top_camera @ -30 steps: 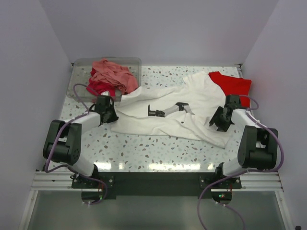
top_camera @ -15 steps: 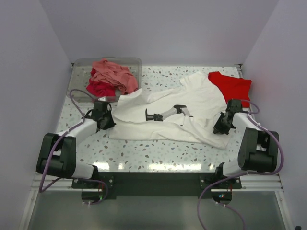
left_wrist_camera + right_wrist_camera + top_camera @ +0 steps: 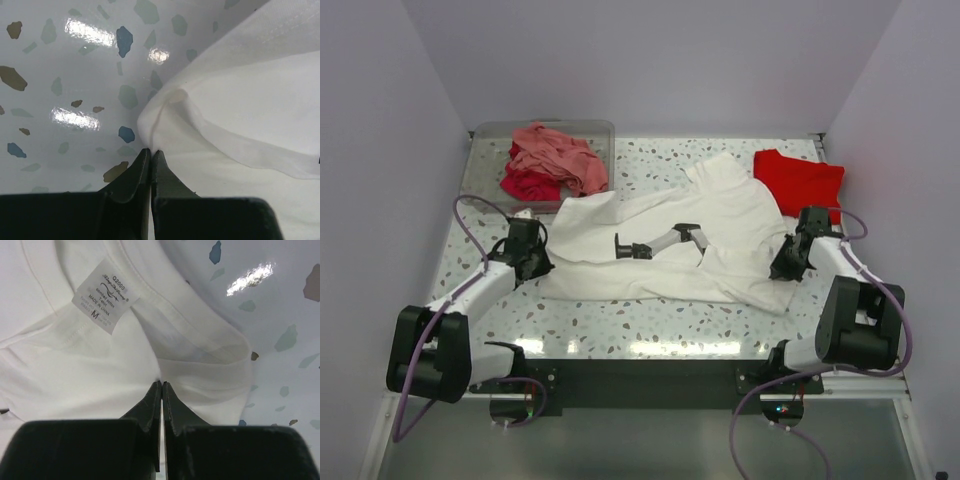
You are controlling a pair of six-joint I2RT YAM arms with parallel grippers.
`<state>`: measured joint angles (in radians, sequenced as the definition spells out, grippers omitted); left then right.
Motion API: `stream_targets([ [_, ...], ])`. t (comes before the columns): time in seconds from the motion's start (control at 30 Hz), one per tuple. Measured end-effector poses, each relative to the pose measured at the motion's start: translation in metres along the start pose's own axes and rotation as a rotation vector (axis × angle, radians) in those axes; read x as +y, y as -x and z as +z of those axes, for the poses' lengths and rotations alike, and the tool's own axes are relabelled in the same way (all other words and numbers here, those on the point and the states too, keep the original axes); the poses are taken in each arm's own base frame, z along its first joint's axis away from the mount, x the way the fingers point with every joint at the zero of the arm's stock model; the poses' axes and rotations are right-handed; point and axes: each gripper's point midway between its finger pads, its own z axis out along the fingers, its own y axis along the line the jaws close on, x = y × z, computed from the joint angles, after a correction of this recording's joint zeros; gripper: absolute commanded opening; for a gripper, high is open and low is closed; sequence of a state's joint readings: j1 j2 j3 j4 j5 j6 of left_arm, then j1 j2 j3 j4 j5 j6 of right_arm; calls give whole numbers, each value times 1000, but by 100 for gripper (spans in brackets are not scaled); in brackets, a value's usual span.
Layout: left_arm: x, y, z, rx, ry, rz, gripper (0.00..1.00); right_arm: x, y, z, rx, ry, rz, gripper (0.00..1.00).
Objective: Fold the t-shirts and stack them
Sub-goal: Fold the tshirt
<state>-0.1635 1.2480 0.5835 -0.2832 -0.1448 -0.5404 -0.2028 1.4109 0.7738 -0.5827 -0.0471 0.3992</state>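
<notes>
A white t-shirt (image 3: 610, 265) with a dark print lies spread across the middle of the table. My left gripper (image 3: 542, 264) is shut on its left edge, low over the table; the left wrist view shows the jaws (image 3: 150, 151) pinching a fold of white cloth (image 3: 240, 115). My right gripper (image 3: 783, 266) is shut on the shirt's right side near the collar. The right wrist view shows the jaws (image 3: 161, 384) closed on white cloth (image 3: 75, 365) below the size label (image 3: 104, 296). A bright red t-shirt (image 3: 802, 180) lies folded at the back right.
A clear bin (image 3: 483, 160) at the back left holds a salmon-pink shirt (image 3: 558, 155) and a crimson one (image 3: 525, 185), both crumpled. Purple walls close in the table on three sides. Terrazzo tabletop (image 3: 650, 315) shows in front of the white shirt.
Both grippers have moved toward the near edge, the left one also leftward, dragging the white shirt with them. The shirt now lies flatter and still touches the red shirt.
</notes>
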Motion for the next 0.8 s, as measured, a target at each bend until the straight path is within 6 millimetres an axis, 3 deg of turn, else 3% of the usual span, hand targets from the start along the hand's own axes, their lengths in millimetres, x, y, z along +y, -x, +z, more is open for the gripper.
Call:
stream_targets([
  [0.47,15,-2,0,-4,65,-25,0,5,40,4,-37,-47,-16,0],
  [0.5,15,-2,0,-4,65,-26,0,5,41,4,-37,-47,-17,4],
  [0.57,16,-2,0,-4,66,-27,11,4,39,4,-31,-50,-21,26],
  [0.6,16,-1,0,-5,66,-25,28,3,40,4,-32,-57,-23,37],
  [0.63,16,-1,0,-6,68,-22,36,2,40,4,-33,-61,-27,55],
  [0.67,17,0,0,-8,71,-23,44,1,41,4,-37,-69,-25,64],
  [0.7,18,0,0,-11,73,-25,56,-1,41,4,-39,-75,-29,71],
  [0.73,18,1,-1,-14,73,-23,60,-1,41,3,-39,-76,-33,78],
  [0.8,17,4,-3,-26,69,-28,71,-2,41,-1,-45,-78,-39,81],
])
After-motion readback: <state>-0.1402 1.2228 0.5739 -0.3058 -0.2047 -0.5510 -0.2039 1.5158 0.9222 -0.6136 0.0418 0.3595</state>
